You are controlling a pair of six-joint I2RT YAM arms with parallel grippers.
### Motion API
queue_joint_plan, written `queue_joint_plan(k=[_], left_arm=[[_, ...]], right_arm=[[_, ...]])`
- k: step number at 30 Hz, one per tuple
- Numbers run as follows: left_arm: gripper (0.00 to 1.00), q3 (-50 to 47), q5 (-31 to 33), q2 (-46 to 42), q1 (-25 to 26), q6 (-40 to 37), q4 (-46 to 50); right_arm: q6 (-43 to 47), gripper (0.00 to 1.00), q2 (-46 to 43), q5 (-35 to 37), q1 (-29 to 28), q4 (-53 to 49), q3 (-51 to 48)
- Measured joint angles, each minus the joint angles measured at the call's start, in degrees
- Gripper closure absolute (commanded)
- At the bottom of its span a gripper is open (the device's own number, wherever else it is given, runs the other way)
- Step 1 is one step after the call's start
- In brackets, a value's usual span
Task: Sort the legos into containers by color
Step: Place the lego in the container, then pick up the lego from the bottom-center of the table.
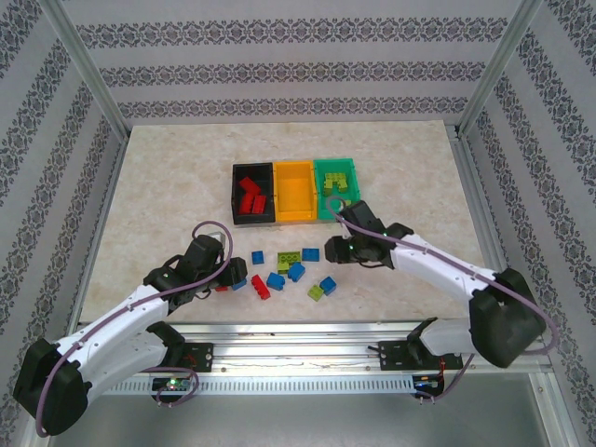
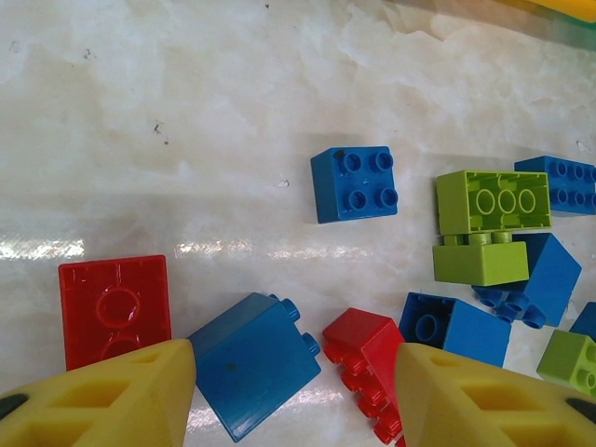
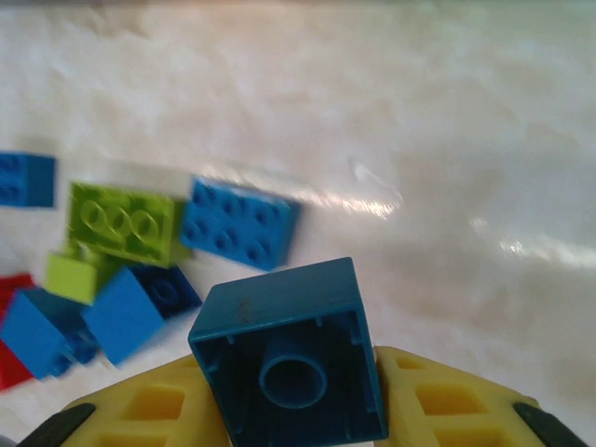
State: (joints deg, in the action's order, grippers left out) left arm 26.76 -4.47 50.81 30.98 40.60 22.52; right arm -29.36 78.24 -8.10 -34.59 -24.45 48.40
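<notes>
Right end effector [image 3: 298, 414] clenched on 1 carried blue brick [image 3: 291, 349], hollow underside facing the wrist camera, apparently lifted off the bench [image 3: 447, 140]. From the top it hangs near the green bin [image 1: 335, 161], which holds lime pieces. The black bin [image 1: 253, 167] holds red. The orange-yellow bin [image 1: 294, 191] is bare, so it is likely blue's destination.

Left end effector [image 2: 293, 391] released, low over the bench. Its fingers straddle 1 tipped blue brick [image 2: 253, 368] and 1 red brick [image 2: 368, 358], probably lining up a pick. Loose legos [image 1: 296, 271] are clustered between the arms.
</notes>
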Motion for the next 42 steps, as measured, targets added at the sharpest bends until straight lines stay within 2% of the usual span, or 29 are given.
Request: queue_joint_plan(k=[8, 12, 14, 16, 22, 32, 37, 42], left_arm=[[0.39, 0.0, -1.7, 1.0, 0.0, 1.7, 1.6], [0.38, 0.0, -2.2, -0.9, 0.0, 2.7, 4.6], [0.33, 0.0, -2.4, -3.7, 0.0, 3.6, 6.2], [0.28, -0.7, -2.4, -6.9, 0.0, 4.7, 6.8], [0.28, -3.2, -2.4, -13.1, 0.0, 6.6, 9.2], [0.28, -3.3, -2.4, -7.8, 0.0, 6.5, 10.3], [0.29, -3.3, -1.7, -7.4, -0.1, 6.3, 10.3], [0.27, -2.4, -0.3, -7.6, -0.7, 6.2, 10.3]], right_arm=[[2.0, 0.59, 20.5, -2.1, 0.7, 7.5, 22.3], [3.2, 0.47, 29.3, -2.5, 1.9, 8.9, 32.4], [3.8, 0.44, 31.8, -2.6, 2.1, 9.1, 35.1], [3.9, 0.42, 32.0, -2.7, 2.1, 9.5, 34.9], [4.8, 0.41, 28.5, -3.2, 0.9, 11.2, 29.1], [9.3, 0.43, 15.9, -5.5, -3.0, 8.3, 19.4], [14.0, 0.43, 15.5, -6.0, -7.9, 4.0, 16.6], [18.5, 0.43, 18.6, -6.2, -11.9, -0.6, 15.6]])
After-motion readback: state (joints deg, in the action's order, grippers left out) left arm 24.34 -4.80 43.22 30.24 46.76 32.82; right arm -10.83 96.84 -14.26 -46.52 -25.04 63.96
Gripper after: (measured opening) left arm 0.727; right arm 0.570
